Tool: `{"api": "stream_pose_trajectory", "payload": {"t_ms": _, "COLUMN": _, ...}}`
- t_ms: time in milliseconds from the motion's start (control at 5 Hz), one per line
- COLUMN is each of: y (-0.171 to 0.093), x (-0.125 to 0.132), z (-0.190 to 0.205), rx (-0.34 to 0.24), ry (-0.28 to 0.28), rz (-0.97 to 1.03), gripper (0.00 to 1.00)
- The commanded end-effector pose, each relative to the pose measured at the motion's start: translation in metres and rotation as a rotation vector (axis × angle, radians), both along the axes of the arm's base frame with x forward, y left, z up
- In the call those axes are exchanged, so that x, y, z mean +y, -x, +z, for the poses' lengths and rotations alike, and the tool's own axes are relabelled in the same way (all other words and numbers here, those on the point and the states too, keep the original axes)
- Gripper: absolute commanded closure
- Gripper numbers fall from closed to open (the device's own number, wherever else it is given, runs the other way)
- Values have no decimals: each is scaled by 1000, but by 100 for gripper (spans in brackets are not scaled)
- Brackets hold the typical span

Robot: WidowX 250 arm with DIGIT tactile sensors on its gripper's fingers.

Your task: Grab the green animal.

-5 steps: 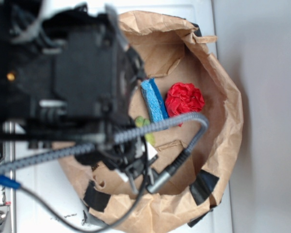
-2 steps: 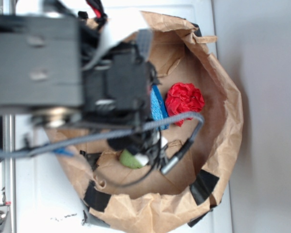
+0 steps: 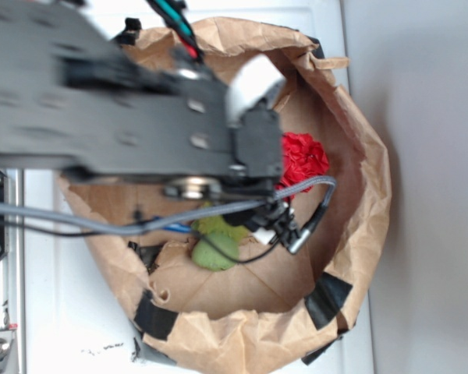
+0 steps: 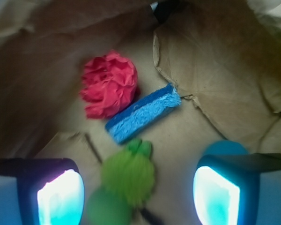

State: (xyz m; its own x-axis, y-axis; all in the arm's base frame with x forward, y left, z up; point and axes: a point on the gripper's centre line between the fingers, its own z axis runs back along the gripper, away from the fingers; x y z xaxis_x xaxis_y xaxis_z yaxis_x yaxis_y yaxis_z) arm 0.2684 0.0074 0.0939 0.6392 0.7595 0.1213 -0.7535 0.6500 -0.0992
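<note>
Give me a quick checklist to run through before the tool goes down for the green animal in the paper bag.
1. Tool open: ok, fingers spread wide apart.
2. Green animal between the fingers: ok, though nearer the left finger.
3. Animal free of tool contact: ok, neither finger touches it.
4. Blue sponge-like block out of the way: cannot tell, it lies very close to the animal's top.
5. Red cloth lump clear: ok, farther off.
6. Paper bag walls clear of the tool: cannot tell.

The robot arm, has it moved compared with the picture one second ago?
Yes. The arm has reached farther right across the paper bag, now covering part of the red cloth lump.
</note>
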Motion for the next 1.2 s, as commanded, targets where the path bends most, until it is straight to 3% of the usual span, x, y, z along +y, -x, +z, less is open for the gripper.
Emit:
{"api": "stream_pose_trajectory", "payload": {"t_ms": 0, "y": 5, "x": -22, "z": -31, "rx": 43, "ry": 56, "rz": 34, "gripper": 0}}
{"api": "stream_pose_trajectory", "payload": {"t_ms": 400, "y": 5, "x": -32, "z": -58, "rx": 41, "ry": 34, "rz": 60, "gripper": 0}}
{"api": "stream_pose_trajectory", "payload": {"t_ms": 600, "y": 4, "x": -28, "z": -65, "rx": 4, "ry": 8, "rz": 70, "gripper": 100}}
{"api": "stream_pose_trajectory", "payload": {"t_ms": 800, "y": 49, "x": -12, "z": -25, "rx": 20, "ry": 66, "rz": 37, "gripper": 100}}
{"api": "stream_pose_trajectory", "payload": {"t_ms": 1000, "y": 43, "x": 3, "z": 23, "rx": -38, "ry": 71, "rz": 30, "gripper": 100}}
